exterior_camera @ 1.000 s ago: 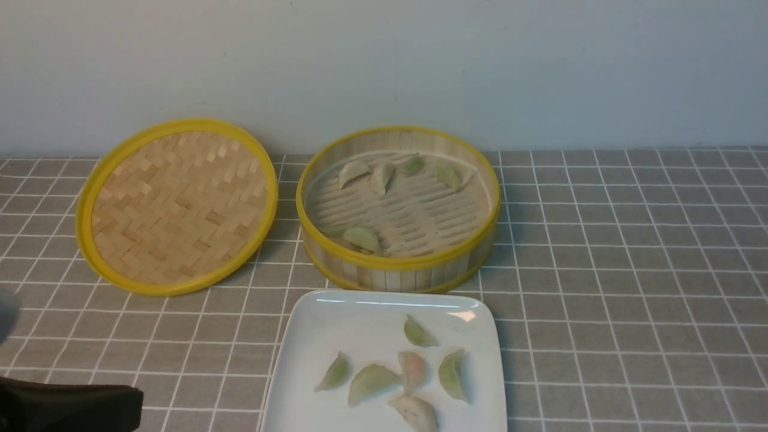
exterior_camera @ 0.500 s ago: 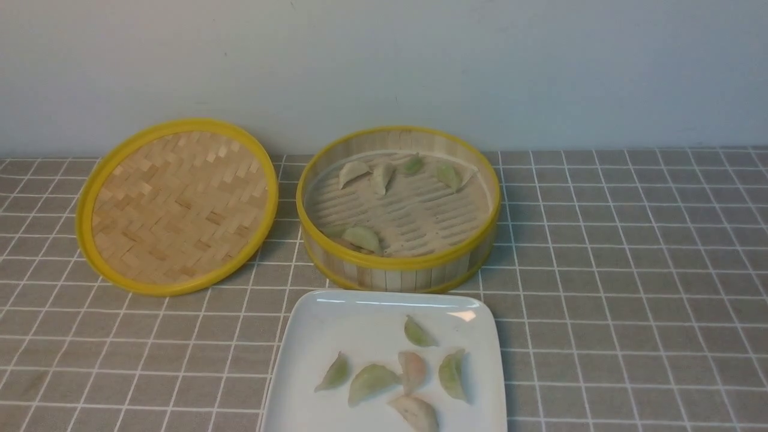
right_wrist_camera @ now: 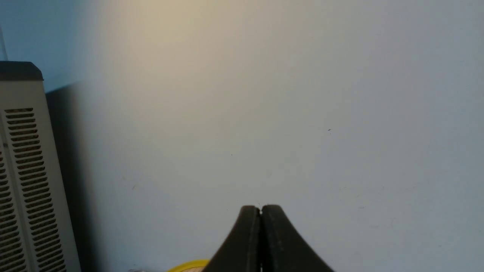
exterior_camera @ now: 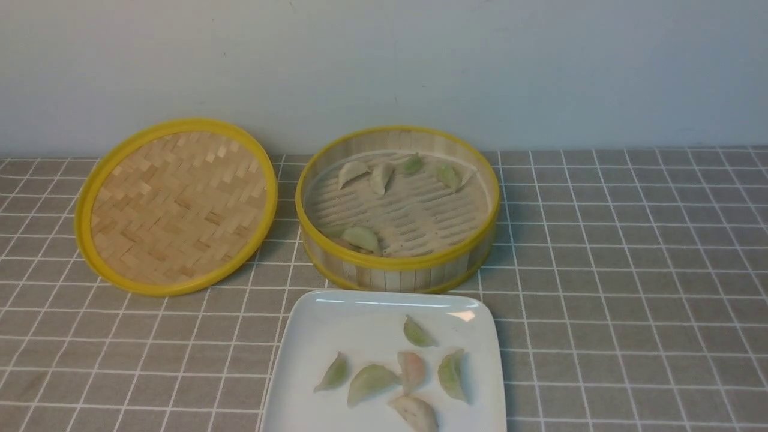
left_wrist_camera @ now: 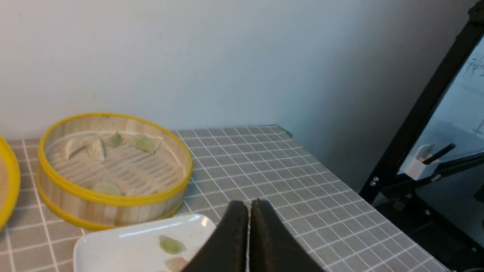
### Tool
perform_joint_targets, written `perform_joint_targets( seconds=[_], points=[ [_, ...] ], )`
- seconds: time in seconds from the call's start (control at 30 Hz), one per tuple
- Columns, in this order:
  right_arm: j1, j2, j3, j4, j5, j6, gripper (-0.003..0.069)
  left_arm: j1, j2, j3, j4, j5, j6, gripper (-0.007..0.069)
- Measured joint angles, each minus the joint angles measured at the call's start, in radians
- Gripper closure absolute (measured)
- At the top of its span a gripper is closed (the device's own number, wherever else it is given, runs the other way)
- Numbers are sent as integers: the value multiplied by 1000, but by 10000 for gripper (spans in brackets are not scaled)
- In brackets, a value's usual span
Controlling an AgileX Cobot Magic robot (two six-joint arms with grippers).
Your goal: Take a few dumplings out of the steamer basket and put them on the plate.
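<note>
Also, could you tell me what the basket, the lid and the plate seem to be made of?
The basket: probably bamboo, pale matte upright slats; yellow rims, perhaps plastic. The lid: woven bamboo strips, yellow rim. The plate: glossy white, likely ceramic or melamine; it shows highlights.

Bare tabletop (exterior_camera: pixel 630 270) fills the right third of the frame, open from the near edge back to the wall (exterior_camera: pixel 540 72), and also the lower left corner. At centre the steamer basket (exterior_camera: pixel 396 277) stands with raised sides. Its mouth is open from above, with dumplings (exterior_camera: pixel 380 177) hugging the far and near-left wall and the slats bare mid-floor. The plate (exterior_camera: pixel 300 360) lies just before it, no gap showing between. The woven lid (exterior_camera: pixel 180 204) sits left, close beside the basket.
</note>
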Motion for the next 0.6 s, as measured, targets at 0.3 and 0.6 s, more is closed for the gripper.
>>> perform_joint_targets(
  seconds=[0.3, 0.6],
  points=[
    [0, 0, 0, 0, 0, 0, 672, 46, -23, 182, 225, -150, 197, 629],
    [0, 0, 0, 0, -1, 0, 672, 291, -159, 650, 246, -414, 205, 629]
  ],
)
